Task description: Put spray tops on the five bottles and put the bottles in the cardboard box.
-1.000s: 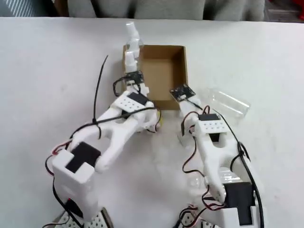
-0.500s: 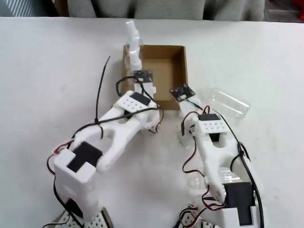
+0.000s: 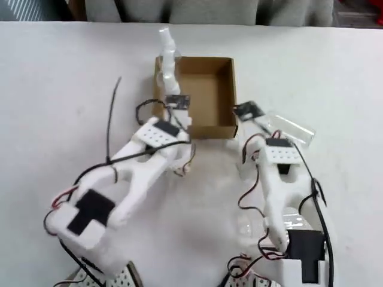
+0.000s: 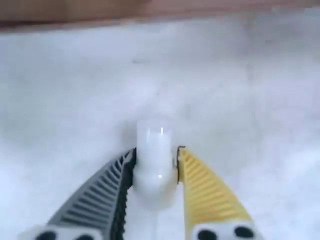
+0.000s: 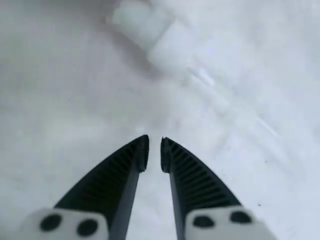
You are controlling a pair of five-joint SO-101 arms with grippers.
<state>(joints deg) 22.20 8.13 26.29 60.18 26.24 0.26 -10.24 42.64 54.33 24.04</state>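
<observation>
White surface [image 3: 54, 72] stretches wide at left. The left tool [image 4: 155, 152] pinches a white spray top in front of the cardboard box [image 3: 206, 98] (brown floor showing). Beyond its right wall the right tool [image 5: 154, 150], nearly pressed together on nothing, faces a clear bottle [image 3: 290, 128] lying flat.

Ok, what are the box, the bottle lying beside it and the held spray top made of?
The box looks like brown cardboard, matte, with thin folded walls. The lying bottle is likely clear plastic, glossy; the table shows through it. The held spray top in the left gripper looks white, probably plastic, with a clear cap.
</observation>
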